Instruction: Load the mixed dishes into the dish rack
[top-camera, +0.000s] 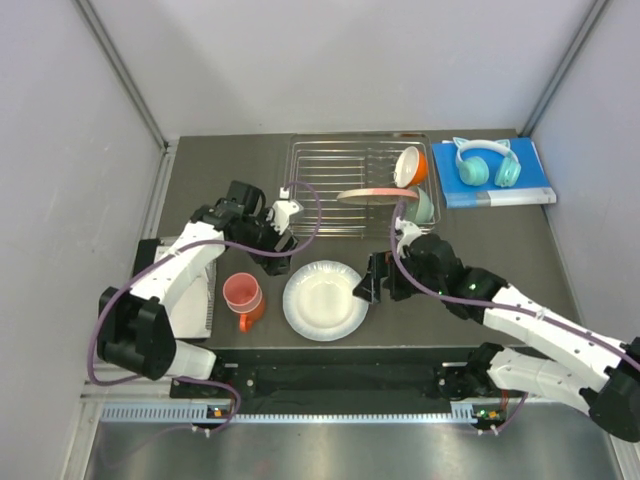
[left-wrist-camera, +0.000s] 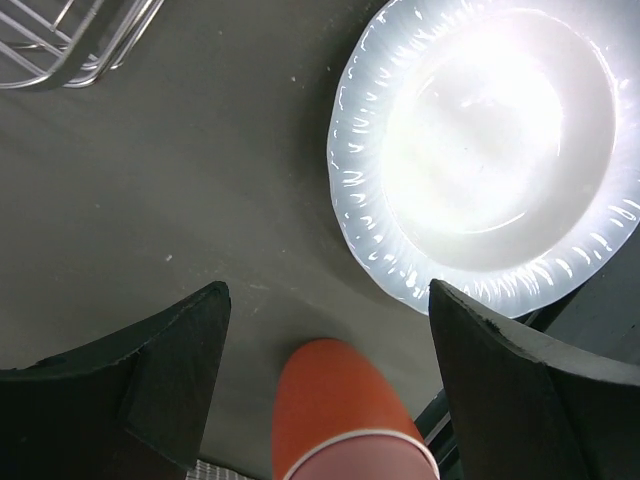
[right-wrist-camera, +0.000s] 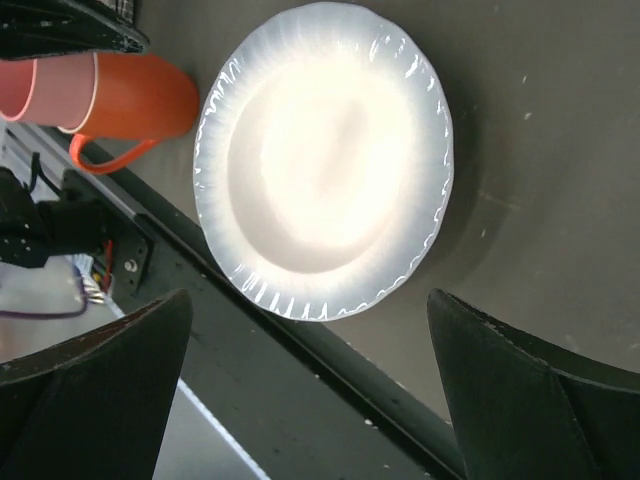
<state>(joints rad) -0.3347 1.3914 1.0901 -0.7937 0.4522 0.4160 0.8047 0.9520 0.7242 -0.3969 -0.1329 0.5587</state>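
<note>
Table: dark grey matte rectangular tabletop (top-camera: 200, 190), faintly speckled.
Walls: plain pale grey panels (top-camera: 340, 60) on three sides.
Frame: slim silver metal struts (top-camera: 124, 75) along the back corners.
Foreground: brushed steel surface (top-camera: 330, 450) below the near edge.
Light: bright, even.

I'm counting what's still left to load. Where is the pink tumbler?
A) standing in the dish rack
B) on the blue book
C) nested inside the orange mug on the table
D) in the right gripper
C: the pink tumbler sits inside the orange mug on the table, beside the white plate and outside the dish rack.
</note>
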